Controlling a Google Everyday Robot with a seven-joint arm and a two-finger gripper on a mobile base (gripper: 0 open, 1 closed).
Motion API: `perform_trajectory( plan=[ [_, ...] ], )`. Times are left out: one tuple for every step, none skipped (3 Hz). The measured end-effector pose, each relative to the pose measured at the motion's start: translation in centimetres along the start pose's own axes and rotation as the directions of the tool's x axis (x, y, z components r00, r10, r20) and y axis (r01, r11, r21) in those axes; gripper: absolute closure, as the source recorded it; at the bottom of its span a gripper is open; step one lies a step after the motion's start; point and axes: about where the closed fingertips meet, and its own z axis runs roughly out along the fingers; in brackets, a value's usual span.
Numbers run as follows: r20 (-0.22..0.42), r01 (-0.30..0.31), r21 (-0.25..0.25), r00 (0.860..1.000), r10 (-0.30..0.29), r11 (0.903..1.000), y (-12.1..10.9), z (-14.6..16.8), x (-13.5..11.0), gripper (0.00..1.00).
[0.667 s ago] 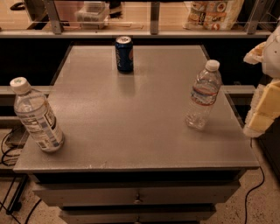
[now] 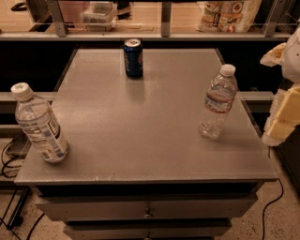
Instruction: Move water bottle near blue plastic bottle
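Observation:
The water bottle [image 2: 218, 101], slim and clear with a white cap and a narrow striped label band, stands upright near the table's right edge. The blue plastic bottle [image 2: 40, 124], wider with a tall white label, stands at the table's front left corner. My gripper [image 2: 277, 89] hangs off the table's right side, just right of the water bottle and apart from it. Its pale fingers [image 2: 283, 123] are spread open and hold nothing.
A dark blue soda can [image 2: 133, 57] stands at the back middle of the grey table [image 2: 140, 136]. A shelf with snack bags [image 2: 229, 14] and a clear container runs behind. Drawers sit below the table's front edge, and cables lie on the floor.

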Motion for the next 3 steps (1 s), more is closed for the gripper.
perform_trajectory(
  plan=[
    [0.098, 0.013, 0.015, 0.995, -0.014, 0.9998, -1.1, 0.9, 0.3, 0.00],
    [0.244, 0.019, 0.003, 0.969, -0.019, 0.9998, -2.1, 3.0, -0.8, 0.00],
    [0.366, 0.010, -0.029, 0.931, 0.002, 0.9995, -3.1, 5.0, -1.9, 0.00]
  ],
)
